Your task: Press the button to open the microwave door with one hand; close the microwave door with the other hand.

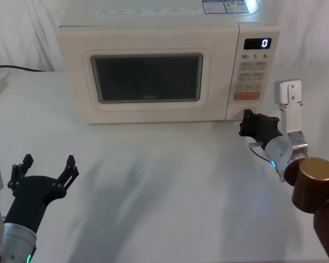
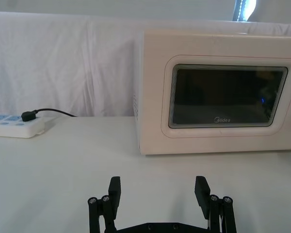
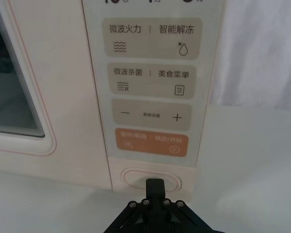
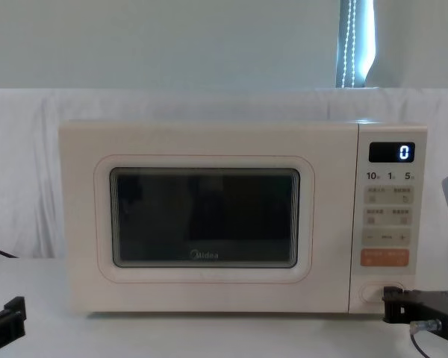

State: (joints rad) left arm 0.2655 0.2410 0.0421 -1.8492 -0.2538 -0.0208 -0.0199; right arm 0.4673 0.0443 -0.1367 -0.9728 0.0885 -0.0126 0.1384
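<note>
Cream, oval and raised-rimmed, the button (image 3: 152,178) sits lowest on the keypad, right at the tip of the right gripper (image 3: 154,184), jaws pressed together. The microwave door (image 1: 147,80) is closed. Left gripper (image 1: 44,174) hovers over the desk (image 1: 153,186), jaws spread.

Left claw (image 1: 44,171): matte black, two slim prongs with small knobbed tips, spread linkage bars dotted with small silver screws (image 2: 98,199).
Left wrist (image 1: 15,241): grey-silver cylinder with a small green light at its lower edge.
Right claw (image 1: 245,121): matte black, blocky body with short prongs; a fan of black links with small screws in the right wrist view.
Right wrist (image 1: 279,150): silver cylinder, blue-green light, thin looping cable.
Right bracket (image 1: 289,104): pale grey, flat, upright.
Right joint (image 1: 315,183): dark brown cylinder with gold cap.
</note>
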